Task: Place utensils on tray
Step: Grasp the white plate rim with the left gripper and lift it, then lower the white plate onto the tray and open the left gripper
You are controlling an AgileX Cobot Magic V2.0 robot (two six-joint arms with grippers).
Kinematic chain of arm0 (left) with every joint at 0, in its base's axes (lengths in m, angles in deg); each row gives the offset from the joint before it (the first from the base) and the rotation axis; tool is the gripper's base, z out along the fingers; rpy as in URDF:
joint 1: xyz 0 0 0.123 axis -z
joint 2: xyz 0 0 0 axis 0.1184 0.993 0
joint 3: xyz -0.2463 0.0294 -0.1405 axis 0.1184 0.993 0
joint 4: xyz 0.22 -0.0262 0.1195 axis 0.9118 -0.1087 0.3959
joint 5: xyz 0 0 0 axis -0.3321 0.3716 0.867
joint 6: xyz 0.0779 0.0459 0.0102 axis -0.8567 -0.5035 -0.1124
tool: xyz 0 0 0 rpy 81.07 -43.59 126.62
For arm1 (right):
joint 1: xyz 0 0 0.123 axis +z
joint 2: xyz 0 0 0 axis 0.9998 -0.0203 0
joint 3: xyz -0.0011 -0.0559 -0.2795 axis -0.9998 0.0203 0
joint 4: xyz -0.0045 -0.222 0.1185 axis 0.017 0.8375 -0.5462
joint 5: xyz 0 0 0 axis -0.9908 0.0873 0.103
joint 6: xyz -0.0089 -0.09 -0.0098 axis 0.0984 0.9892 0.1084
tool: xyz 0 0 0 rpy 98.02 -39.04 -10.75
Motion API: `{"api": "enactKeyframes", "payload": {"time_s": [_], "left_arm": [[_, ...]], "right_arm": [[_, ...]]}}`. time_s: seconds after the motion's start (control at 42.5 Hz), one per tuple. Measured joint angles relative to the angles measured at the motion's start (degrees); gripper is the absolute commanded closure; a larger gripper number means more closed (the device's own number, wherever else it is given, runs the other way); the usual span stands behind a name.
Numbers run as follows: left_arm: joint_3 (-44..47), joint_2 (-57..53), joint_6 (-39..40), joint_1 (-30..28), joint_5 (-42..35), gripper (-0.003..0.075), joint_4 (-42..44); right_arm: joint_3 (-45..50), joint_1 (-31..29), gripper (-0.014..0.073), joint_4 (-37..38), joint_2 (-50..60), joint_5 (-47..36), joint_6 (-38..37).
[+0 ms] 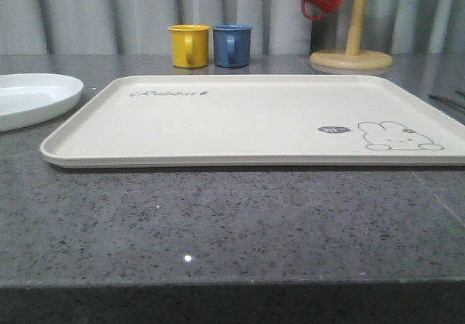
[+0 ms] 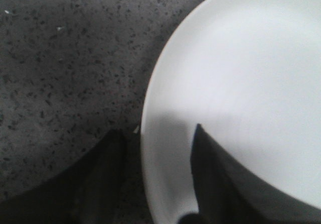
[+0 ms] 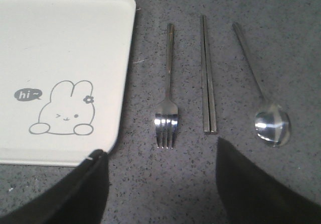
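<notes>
Glossy rectangular tray [image 1: 254, 120], speckled stone countertop [image 1: 232, 222]

The front camera sits low, near counter [image 1: 218, 222] height, and looks forward across the tray [image 1: 247, 120] to the mugs [image 1: 211, 46] and curtain at the back. The left wrist camera looks steeply down, close over the plate [image 2: 241, 83], one pincer finger [image 2: 210, 179] over the plate and the other off its rim; the front view shares that plate [image 1: 33, 99] at its left edge. The right wrist camera looks down from higher, over the tray's rabbit corner [image 3: 65, 108], which the front view shares [image 1: 399, 136], and the fork [image 3: 168, 108], chopsticks [image 3: 208, 78] and spoon [image 3: 271, 123] beside it.
</notes>
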Motion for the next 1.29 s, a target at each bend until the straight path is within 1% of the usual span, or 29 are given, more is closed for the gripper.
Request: {"api": "enactKeyframes", "payload": {"time_s": [0.024,0.118,0.188,0.306,0.423,0.541,0.635,0.753,0.988,1.129,1.294], "left_arm": [[0.00,0.00,0.00,0.00,0.00,0.0584,0.00],[0.00,0.27,-0.10,0.08,-0.09,0.0685,-0.04],[-0.08,0.49,-0.11,0.08,-0.09,0.0741,-0.04],[-1.47,0.61,-0.11,0.08,1.24,0.0741,0.06],[-5.26,0.61,-0.44,0.37,4.97,0.0741,-1.11],[-9.67,0.49,-0.44,2.38,8.58,0.0741,-1.65],[-13.22,0.16,-0.48,5.43,11.46,0.0741,-2.06],[-14.83,-0.05,-0.57,10.75,13.35,0.0741,-2.29],[-14.92,0.07,-0.70,20.62,12.72,0.0741,-2.42],[-14.95,1.69,-0.82,24.76,11.94,0.0741,-2.45],[-15.05,4.82,-0.82,28.23,11.44,0.0741,-2.45]], "right_arm": [[0.00,0.00,0.0106,0.00,0.00,0.00,0.00],[0.00,0.00,0.0106,0.00,0.00,0.00,0.00],[0.00,0.00,0.0106,0.00,0.00,0.00,0.00],[0.00,0.00,0.0106,0.00,0.00,0.00,0.00],[0.00,0.00,0.0106,0.00,0.00,0.00,0.00],[0.00,0.00,0.0106,0.00,0.00,0.00,0.00],[0.00,0.00,0.0106,0.00,0.00,0.00,0.00],[0.00,0.00,0.0106,0.00,0.00,0.00,0.00],[0.00,0.00,0.0106,0.00,0.00,0.00,0.00],[0.00,0.00,0.0106,0.00,0.00,0.00,0.00],[0.00,0.00,0.0106,0.00,0.00,0.00,0.00]]}}
